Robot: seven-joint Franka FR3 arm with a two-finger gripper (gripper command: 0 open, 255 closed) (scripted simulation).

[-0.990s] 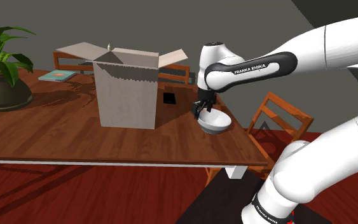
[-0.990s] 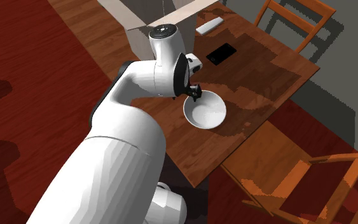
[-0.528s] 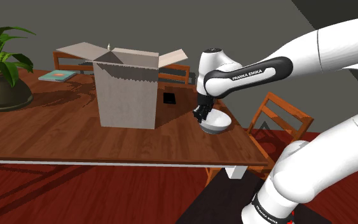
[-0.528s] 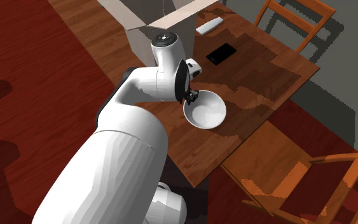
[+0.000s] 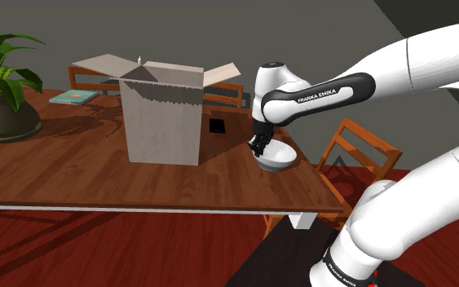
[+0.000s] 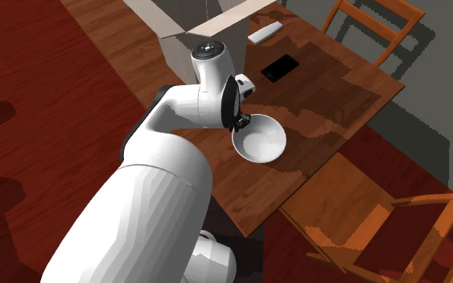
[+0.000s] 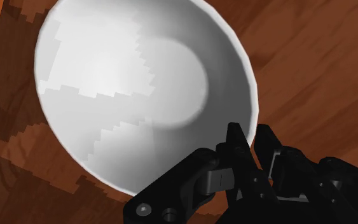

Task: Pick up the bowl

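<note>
White bowl (image 7: 126,89); black end effector (image 7: 250,136); brown wood-grain table (image 5: 72,179); beige box (image 5: 162,122).

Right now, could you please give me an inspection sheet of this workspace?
Surface: brown wooden table.
Job's things: white bowl, upright near the table's edge.
Clutter: open box, potted plant, teal book, flat black slab.
Grippers: pincer shut on the bowl's rim, one finger inside, one outside.
Cables: nothing seen.
Surroundings: wooden chairs, dark red floor, grey wall.
</note>
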